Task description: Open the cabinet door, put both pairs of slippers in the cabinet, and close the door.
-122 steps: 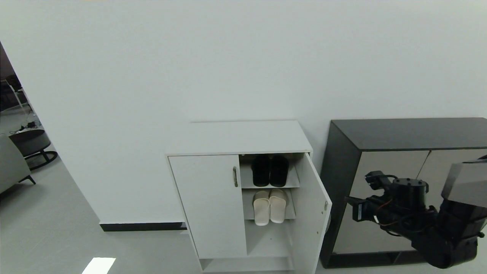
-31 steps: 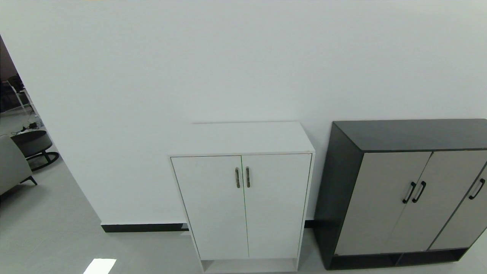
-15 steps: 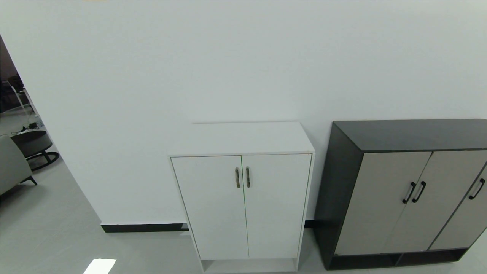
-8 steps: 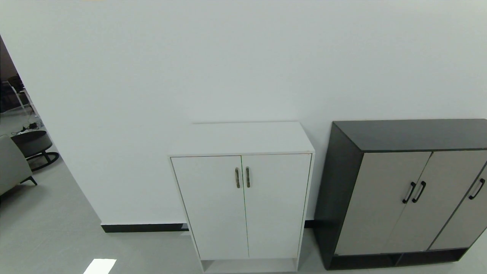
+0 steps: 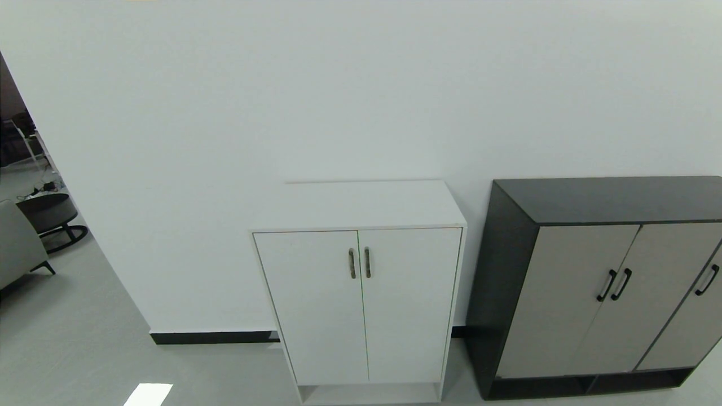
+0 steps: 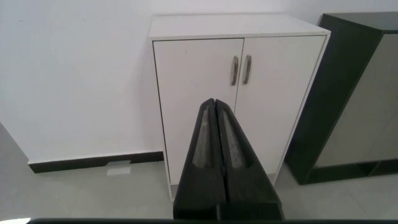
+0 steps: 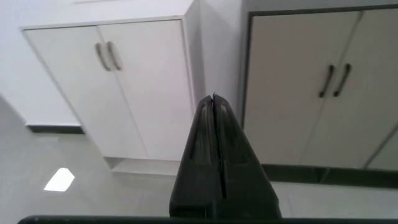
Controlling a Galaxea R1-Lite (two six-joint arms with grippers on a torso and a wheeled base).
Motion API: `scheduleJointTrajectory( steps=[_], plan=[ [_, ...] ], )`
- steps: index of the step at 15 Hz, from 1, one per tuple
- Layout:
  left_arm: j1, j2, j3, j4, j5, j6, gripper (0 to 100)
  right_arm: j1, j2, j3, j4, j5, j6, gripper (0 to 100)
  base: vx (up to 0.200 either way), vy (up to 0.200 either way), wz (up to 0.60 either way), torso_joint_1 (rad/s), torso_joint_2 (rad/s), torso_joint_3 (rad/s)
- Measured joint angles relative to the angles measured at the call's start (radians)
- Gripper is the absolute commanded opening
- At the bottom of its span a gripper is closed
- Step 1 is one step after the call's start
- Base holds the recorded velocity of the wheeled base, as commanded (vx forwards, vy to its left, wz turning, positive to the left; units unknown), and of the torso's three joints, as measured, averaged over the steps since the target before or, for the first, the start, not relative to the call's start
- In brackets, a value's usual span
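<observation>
head view: the white cabinet stands against the far wall with both doors shut, a dark cabinet just to its right. left wrist view: the left gripper is pressed together, empty, apart from the white cabinet. right wrist view: the right gripper is pressed together, empty, touching nothing.

No writing, label, number or sign can be read in any view. The white cabinet, the dark cabinet beside it and the wall behind them all show plain, unmarked faces.
</observation>
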Motion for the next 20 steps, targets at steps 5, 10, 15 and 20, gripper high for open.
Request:
scheduleJointTrajectory(
  steps=[5,10,15,20],
  plan=[
    [0.0,0.0,0.0,0.0,0.0,0.0,0,0.015,0.0,0.0,0.0,-0.006,-0.001,0,0.0,0.0,0.0,0.0,0.0,0.0],
    [0.0,0.0,0.0,0.0,-0.001,0.001,0,0.008,0.001,0.001,0.0,-0.006,-0.013,0,0.0,0.0,0.0,0.0,0.0,0.0],
    [0.0,0.0,0.0,0.0,-0.001,0.001,0,-0.049,0.002,0.002,0.0,-0.006,-0.016,0,0.0,0.0,0.0,0.0,0.0,0.0],
    [0.0,0.0,0.0,0.0,-0.001,0.001,0,-0.043,0.002,0.002,0.0,0.016,-0.032,0,0.0,0.0,0.0,0.0,0.0,0.0]
  ],
)
